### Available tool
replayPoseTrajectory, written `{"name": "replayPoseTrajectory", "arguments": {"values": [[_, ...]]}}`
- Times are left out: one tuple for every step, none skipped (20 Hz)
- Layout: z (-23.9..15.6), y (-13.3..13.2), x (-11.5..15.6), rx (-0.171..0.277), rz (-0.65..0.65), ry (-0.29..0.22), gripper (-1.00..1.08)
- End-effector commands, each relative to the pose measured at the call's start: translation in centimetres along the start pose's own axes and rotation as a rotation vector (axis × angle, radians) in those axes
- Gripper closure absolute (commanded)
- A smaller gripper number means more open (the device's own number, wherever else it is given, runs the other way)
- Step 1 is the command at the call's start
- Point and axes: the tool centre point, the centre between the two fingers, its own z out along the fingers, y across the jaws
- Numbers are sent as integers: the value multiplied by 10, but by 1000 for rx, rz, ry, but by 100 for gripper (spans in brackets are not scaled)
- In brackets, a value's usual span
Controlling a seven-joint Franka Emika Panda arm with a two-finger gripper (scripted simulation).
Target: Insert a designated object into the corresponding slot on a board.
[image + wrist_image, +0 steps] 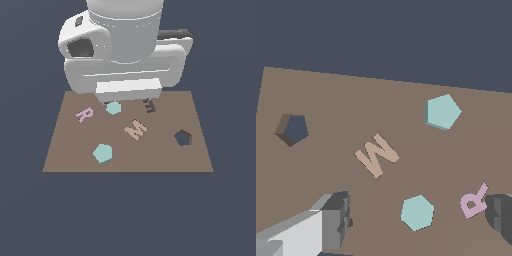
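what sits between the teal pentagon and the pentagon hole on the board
The tan M lies roughly between the teal pentagon and the pentagon hole; the rest of that stretch of board is bare, clearest in the exterior view.

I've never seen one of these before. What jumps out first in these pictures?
The bulky white robot arm looms over the far edge of the brown board. On the board, a light-teal pentagon block lies near the front, toward the exterior view's left. A dark pentagon hole gapes toward the right, with a tan M between them.
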Motion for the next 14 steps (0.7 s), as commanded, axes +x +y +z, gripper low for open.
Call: {"name": "replayPoseTrajectory", "arguments": {"values": [[4,4,0,1,-35,-1,-92],[5,5,1,2,-52,-2,-92],[7,7,1,3,-70,-2,-92],[9,9,1,4,-89,-3,-92],[11,10,2,4,-110,-4,-92],[13,12,2,5,-131,-4,-92],[16,15,3,6,-154,-5,-92],[18,17,4,7,-179,-6,-92],[21,19,4,8,-205,-7,-92],[24,22,5,9,-232,-8,-92],[26,24,6,11,-260,-8,-92],[29,27,7,12,-290,-9,-92],[33,29,9,13,-322,-10,-92],[36,32,10,14,-354,-11,-92]]}}
